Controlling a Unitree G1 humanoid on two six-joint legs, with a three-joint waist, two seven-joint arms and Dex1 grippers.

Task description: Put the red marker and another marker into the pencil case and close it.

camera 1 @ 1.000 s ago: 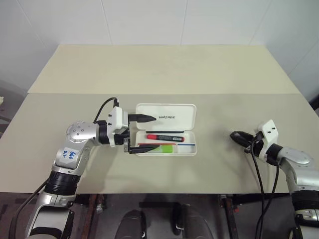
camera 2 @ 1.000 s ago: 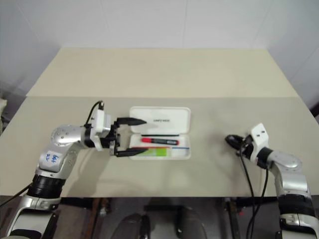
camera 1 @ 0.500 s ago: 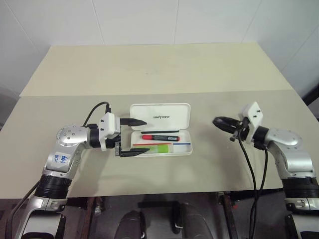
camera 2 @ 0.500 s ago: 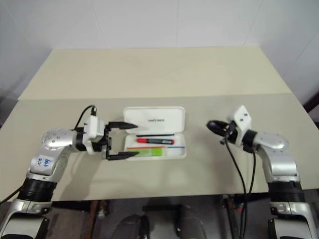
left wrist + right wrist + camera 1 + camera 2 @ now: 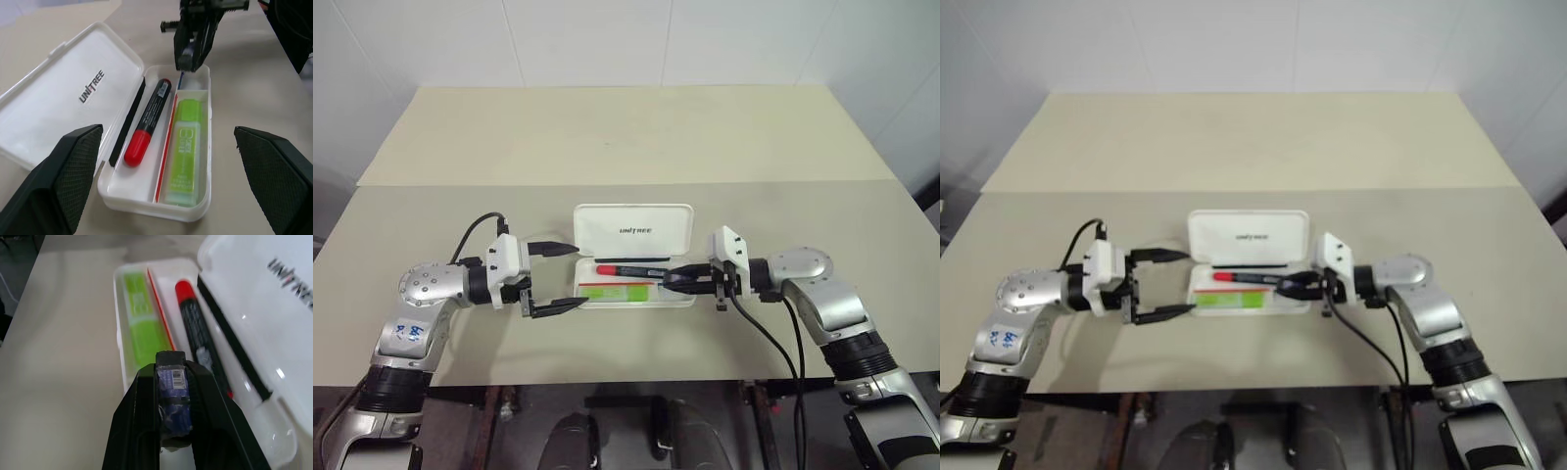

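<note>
White plastic, the case (image 5: 633, 257) lies open at the centre of the frame on the desk (image 5: 626, 137), lid (image 5: 633, 229) folded back. The red marker (image 5: 631, 268) and the green marker (image 5: 619, 291) both lie in its tray, side by side, but the loading isn't done yet; the closing is left too. At the tray's right end the right pincer (image 5: 672, 280) is clenched on a small dark-blue object (image 5: 172, 396), which I cannot identify. At lower left of the case, the left pincer (image 5: 568, 277) stands released, grasping nothing, its fingers flanking the tray's left end.
</note>
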